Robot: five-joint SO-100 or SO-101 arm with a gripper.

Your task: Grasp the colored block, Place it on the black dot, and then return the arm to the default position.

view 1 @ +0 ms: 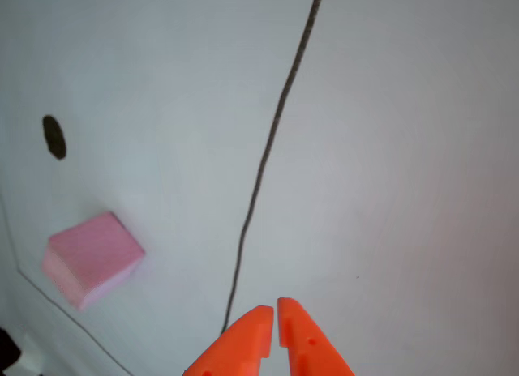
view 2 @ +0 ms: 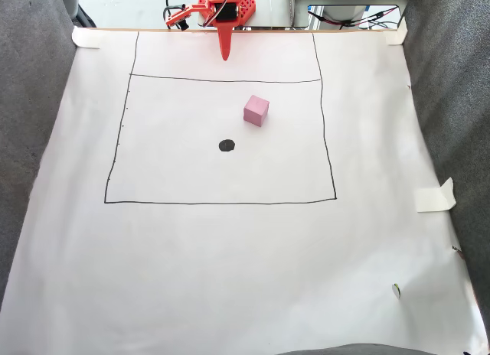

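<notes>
Pink foam block (view 2: 256,110) is seen lying free on the white paper sheet (view 2: 230,278), inside the drawn rectangle (view 2: 222,202), up and to the right of the black dot (view 2: 227,145) in the fixed view. Block and dot are near but apart; nothing rests on the dot.

Orange gripper (view 1: 274,313) is parked at the far edge of the sheet in the fixed view (view 2: 224,55), pointing down at the paper, well apart from the block. In the other view its 2 pointed fingers (view 1: 247,335) are pressed nearly together, only a thin slit left between the tips, and nothing is held. In that same view the block (view 1: 91,257) sits low on the left, the dot (view 1: 53,137) above it, and a dark drawn line (view 1: 268,157) runs up from near the fingertips.

Progress, as judged from the layout: 0 of 3 steps are done. The block has not been picked up, the dot is uncovered, and the arm looks close to a rest pose, so the whole task appears to be ahead. Still needed: fingers to be opened, the block to be reached and gripped, then set on the dot, then the arm to be pulled back.

Containers: none are seen on the sheet. Only a folded tape tab (view 2: 436,196) lies at the right edge.
</notes>
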